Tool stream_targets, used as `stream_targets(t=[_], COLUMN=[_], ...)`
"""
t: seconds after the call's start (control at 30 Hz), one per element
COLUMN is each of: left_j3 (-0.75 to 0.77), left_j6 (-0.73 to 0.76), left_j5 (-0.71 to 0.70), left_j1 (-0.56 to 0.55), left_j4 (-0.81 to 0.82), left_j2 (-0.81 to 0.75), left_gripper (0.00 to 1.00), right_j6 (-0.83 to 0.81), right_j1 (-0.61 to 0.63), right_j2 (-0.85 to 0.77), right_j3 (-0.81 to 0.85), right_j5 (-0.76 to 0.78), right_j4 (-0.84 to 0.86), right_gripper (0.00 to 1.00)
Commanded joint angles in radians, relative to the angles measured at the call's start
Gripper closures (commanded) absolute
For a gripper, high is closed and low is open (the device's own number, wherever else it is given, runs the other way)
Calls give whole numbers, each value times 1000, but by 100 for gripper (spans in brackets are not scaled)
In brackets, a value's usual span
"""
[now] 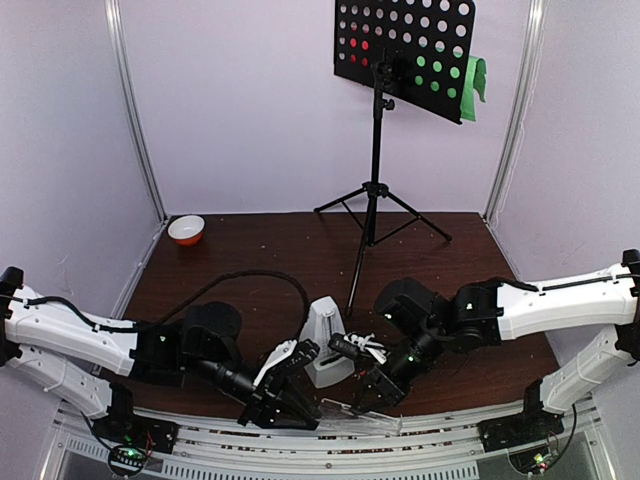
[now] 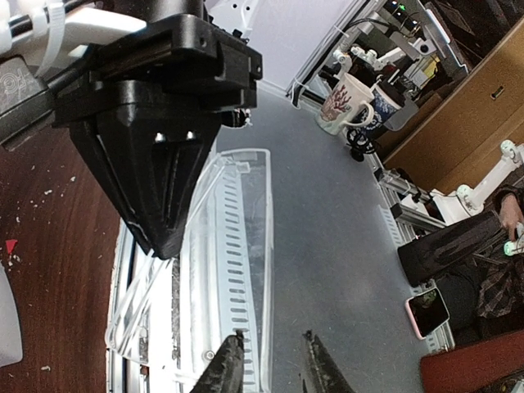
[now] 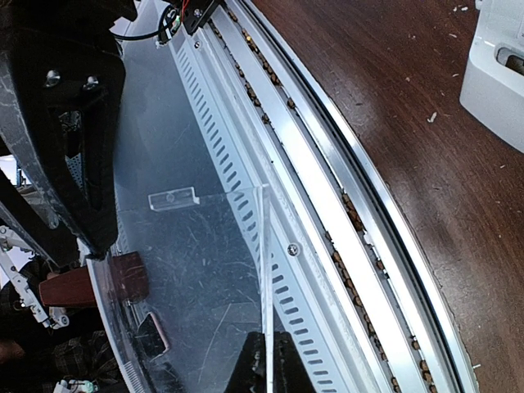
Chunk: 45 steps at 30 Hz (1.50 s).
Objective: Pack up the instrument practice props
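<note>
1. The right gripper [image 3: 266, 364] has its fingers pressed together on a thin wall of the clear cover [image 3: 213, 270], holding it low over the slotted metal rail [image 3: 327, 213] at the table's near edge.
2. The left gripper [image 2: 273, 340] stands narrowly parted. The left wrist view shows a side wall of the same cover running between its two fingers [image 2: 232, 368], with a slim gap on each side, so it does not read as pinched.
3. In that view the right gripper's black, pointed jaws clamp the cover at the opposite end, so the cover spans the space between the two tools.
4. The white pyramid metronome [image 1: 323, 340] stands upright and uncovered on the dark wooden table [image 1: 300, 250], just behind and between the two grippers.
5. The tall black tripod music stand [image 1: 377, 150] stands at the back of the table, well apart from the arms, its perforated desk [image 1: 405, 45] tilted at the top.
6. Red sheet-music pages [image 1: 357, 45] show through the desk's left holes. A green page [image 1: 478, 80] shows through the right holes and sticks out past the right edge.
7. A small orange-and-white bowl [image 1: 186, 230] sits at the far left corner of the table.
</note>
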Motion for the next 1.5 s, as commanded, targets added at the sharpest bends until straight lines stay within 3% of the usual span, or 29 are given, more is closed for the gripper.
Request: stream_targets(t=[0.0, 0.23, 0.57, 0.83, 0.9, 1.03, 1.13, 1.23, 1.33, 1.47], left_j3=[-6, -5, -5, -14, -20, -33, -46, -57, -64, -17], left_j6=[6, 6, 0, -19, -31, -75, -136, -211, -292, -379], left_j5=[8, 9, 10, 9, -4, -63, -86, -126, -198, -310], left_j1=[-3, -4, -7, -9, -9, -9, -9, -9, -9, -7], left_j4=[46, 46, 46, 67, 76, 97, 158, 228, 294, 327], left_j2=[10, 11, 14, 10, 5, -4, -6, -11, -11, -17], left_gripper=[73, 81, 100, 100, 100, 100, 100, 100, 100, 100], right_j6=[-8, -10, -12, -18, -17, -4, 19, 58, 119, 245], right_j1=[2, 1, -1, -4, -7, -12, -18, -34, -73, -128], right_j2=[1, 1, 2, -2, -6, -25, -57, -110, -179, -326], right_j3=[26, 25, 25, 25, 25, 22, 18, 10, 0, -80], right_j5=[3, 6, 12, 30, 42, 71, 121, 216, 330, 541], right_j4=[5, 4, -2, -9, -10, 0, 14, 43, 99, 310], right_gripper=[100, 100, 100, 100, 93, 47, 22, 11, 7, 3])
